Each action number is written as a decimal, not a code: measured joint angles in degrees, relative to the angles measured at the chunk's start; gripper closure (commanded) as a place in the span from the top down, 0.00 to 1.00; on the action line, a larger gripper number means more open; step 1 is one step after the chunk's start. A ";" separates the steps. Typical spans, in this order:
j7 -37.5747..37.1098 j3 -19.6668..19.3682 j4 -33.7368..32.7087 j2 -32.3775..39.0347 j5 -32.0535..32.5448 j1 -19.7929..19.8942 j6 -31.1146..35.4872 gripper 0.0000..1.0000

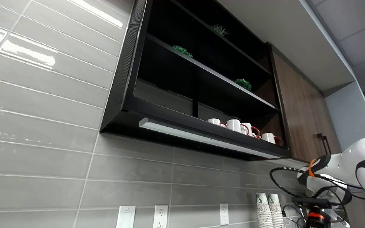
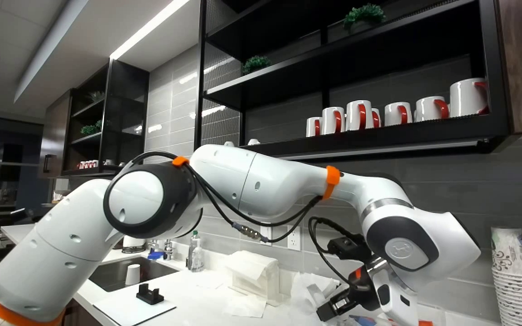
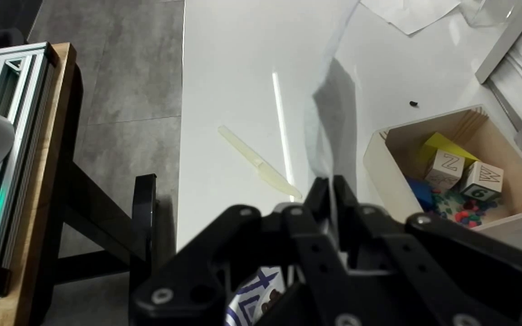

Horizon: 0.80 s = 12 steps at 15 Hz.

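1. End effector (image 3: 331, 188). Clenched, the fingertips (image 3: 318, 194) almost together; a thin white sheet (image 3: 319, 140) appears pinched between them.

2. Sheet, position. In the wrist view it runs from the fingertips toward the far side, seen nearly edge-on over the table (image 3: 224, 81). A grey patch (image 3: 341, 99) along its right may be its shadow or its shaded face. In an exterior view, crumpled white material (image 2: 304, 290) shows just beside the end effector; whether this is the same sheet cannot be told.

3. Sheet, handling (judged). Probably paper or tissue: very light, limp, easily creased and readily torn. It is likely to sway and fold at the grip, and little force should be needed to keep it from slipping.

4. Sheet, hold (judged). A flat pinch at the middle of one edge, using the whole fingertip surface, should spread the pull; a tug at a corner risks tearing.

5. Surroundings, wrist view. Left of the sheet lies a pale knife (image 3: 261, 163). To the right stands a wooden box (image 3: 390, 174) containing lettered blocks (image 3: 444, 168) and coloured beads (image 3: 462, 216).

6. Background. Mugs (image 2: 356, 113) with red handles stand on a shelf (image 2: 424, 131), visible in both exterior views.
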State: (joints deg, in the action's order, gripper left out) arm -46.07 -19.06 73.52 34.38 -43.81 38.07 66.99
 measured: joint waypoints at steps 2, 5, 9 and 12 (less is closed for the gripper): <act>-0.11 0.02 -0.42 0.36 -0.02 0.36 -0.15 0.02; -0.23 0.07 -1.37 0.98 -0.13 1.02 -1.48 0.02; -0.51 0.63 -2.42 1.82 -1.44 2.20 -3.50 0.06; -0.58 0.76 -2.77 2.12 -1.60 2.37 -3.57 0.02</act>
State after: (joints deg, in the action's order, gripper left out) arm -46.65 -18.30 70.75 36.50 -45.42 40.44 63.42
